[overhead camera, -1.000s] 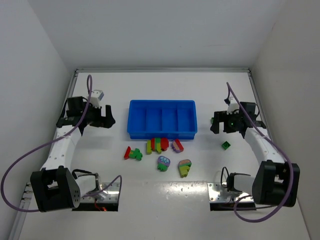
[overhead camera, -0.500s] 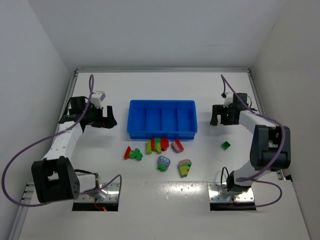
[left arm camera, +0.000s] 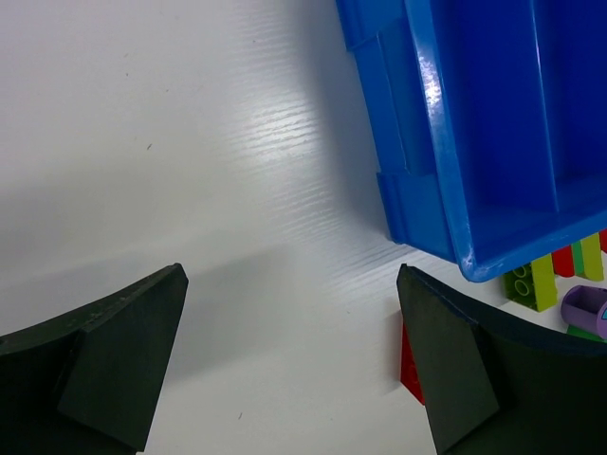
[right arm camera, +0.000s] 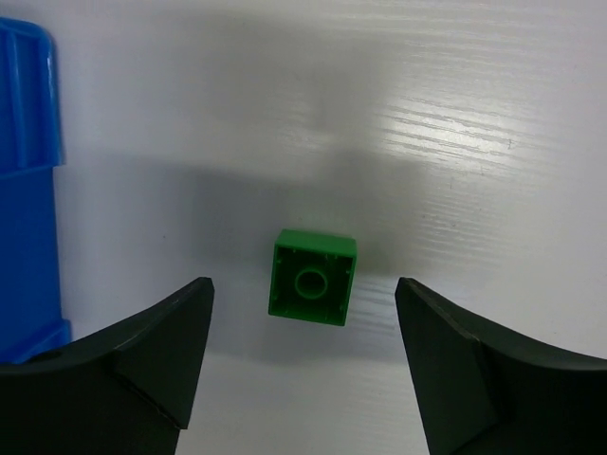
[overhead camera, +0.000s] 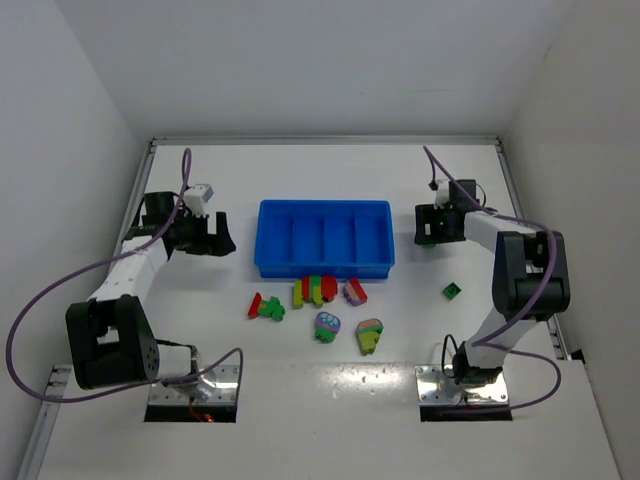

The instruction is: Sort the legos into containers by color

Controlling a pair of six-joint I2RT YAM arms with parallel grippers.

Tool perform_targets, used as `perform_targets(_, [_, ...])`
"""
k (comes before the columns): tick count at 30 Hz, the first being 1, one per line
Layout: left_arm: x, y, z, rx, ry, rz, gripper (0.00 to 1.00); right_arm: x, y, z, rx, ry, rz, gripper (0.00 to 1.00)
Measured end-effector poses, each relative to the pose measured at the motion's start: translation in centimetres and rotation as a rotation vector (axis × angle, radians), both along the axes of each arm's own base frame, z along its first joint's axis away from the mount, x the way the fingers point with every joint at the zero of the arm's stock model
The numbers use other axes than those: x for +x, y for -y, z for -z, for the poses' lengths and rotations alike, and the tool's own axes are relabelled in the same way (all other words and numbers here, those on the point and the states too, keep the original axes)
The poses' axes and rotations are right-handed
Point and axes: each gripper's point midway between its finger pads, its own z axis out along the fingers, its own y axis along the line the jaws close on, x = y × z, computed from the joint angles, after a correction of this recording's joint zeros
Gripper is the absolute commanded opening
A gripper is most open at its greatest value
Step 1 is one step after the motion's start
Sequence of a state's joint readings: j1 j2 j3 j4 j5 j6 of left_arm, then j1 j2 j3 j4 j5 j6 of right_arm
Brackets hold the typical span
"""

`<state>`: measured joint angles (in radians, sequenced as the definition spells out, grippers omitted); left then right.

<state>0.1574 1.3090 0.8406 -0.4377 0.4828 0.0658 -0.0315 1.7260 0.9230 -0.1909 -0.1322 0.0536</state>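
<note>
The blue tray (overhead camera: pixel 325 238) with four compartments holds no bricks. In front of it lie the legos: a red brick (overhead camera: pixel 254 305), a green one (overhead camera: pixel 271 310), a yellow-green and red cluster (overhead camera: pixel 314 290), a purple and red piece (overhead camera: pixel 355 292) and two multicoloured clusters (overhead camera: pixel 327 326) (overhead camera: pixel 369 335). A lone green brick (overhead camera: pixel 453 291) lies right of the tray. My right gripper (overhead camera: pixel 432 228) is open by the tray's right end; its wrist view (right arm camera: pixel 303 370) shows a green brick (right arm camera: pixel 313 277) hollow side up, ahead of the fingers and untouched. My left gripper (overhead camera: pixel 215 240) is open and empty left of the tray (left arm camera: pixel 474 123).
White walls close in the table on the left, right and back. In the left wrist view a red brick (left arm camera: pixel 410 365) peeks from behind the right finger, with a yellow-green brick (left arm camera: pixel 531 280) and a purple one (left arm camera: pixel 588 308) below the tray's corner.
My right gripper has moved left and away from me, closer to the tray's right end. My left gripper has shifted slightly. The bricks have not moved.
</note>
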Motion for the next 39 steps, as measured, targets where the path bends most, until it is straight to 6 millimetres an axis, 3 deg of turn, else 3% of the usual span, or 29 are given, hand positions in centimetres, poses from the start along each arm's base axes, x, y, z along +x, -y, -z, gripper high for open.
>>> perform_targets(11, [0.4, -0.1, -0.1, 0.002, 0.015, -0.002, 1.00, -0.1, 0.6, 1.1, -0.058, -0.025, 0.038, 0.34])
perform_targets(12, [0.4, -0.1, -0.1, 0.002, 0.014, -0.002, 1.00, 0.0, 0.6, 1.1, -0.058, -0.023, 0.043, 0.23])
perform_targets(13, [0.4, -0.1, -0.1, 0.002, 0.014, -0.002, 1.00, 0.0, 0.6, 1.1, -0.058, -0.023, 0.043, 0.23])
perform_targets(15, [0.4, -0.1, 0.0, -0.002, 0.012, -0.003, 1.00, 0.0, 0.5, 1.0, -0.051, -0.021, 0.042, 0.10])
perform_targets(18, [0.4, -0.1, -0.1, -0.008, 0.012, -0.007, 1.00, -0.2, 0.0, -0.1, -0.032, -0.012, 0.028, 0.09])
perform_targets(20, [0.4, -0.2, -0.1, -0.009, 0.012, -0.012, 1.00, -0.4, -0.4, -2.0, -0.012, 0.023, 0.007, 0.09])
perform_targets(25, [0.4, -0.2, -0.3, -0.020, 0.015, -0.013, 1.00, -0.1, -2.5, -11.7, 0.068, 0.232, -0.090, 0.09])
perform_targets(28, [0.4, -0.1, -0.4, -0.031, 0.017, -0.012, 1.00, 0.7, -4.9, -18.2, 0.143, 0.375, -0.193, 0.09])
perform_targets(30, [0.4, -0.1, -0.4, -0.035, 0.015, -0.014, 1.00, 0.8, -7.0, -21.1, 0.195, 0.423, -0.272, 0.10])
perform_targets(33, [0.4, -0.2, -0.4, -0.039, 0.016, -0.019, 1.00, 0.5, -10.6, -22.0, 0.266, 0.407, -0.387, 0.10])
perform_targets(36, [0.4, -0.4, -0.5, -0.042, 0.017, -0.023, 1.00, -0.4, -13.4, -19.8, 0.310, 0.319, -0.457, 0.12])
perform_targets(39, [0.4, -0.6, -0.7, -0.044, 0.024, -0.031, 1.00, -1.1, -15.0, -17.3, 0.320, 0.226, -0.486, 0.12])
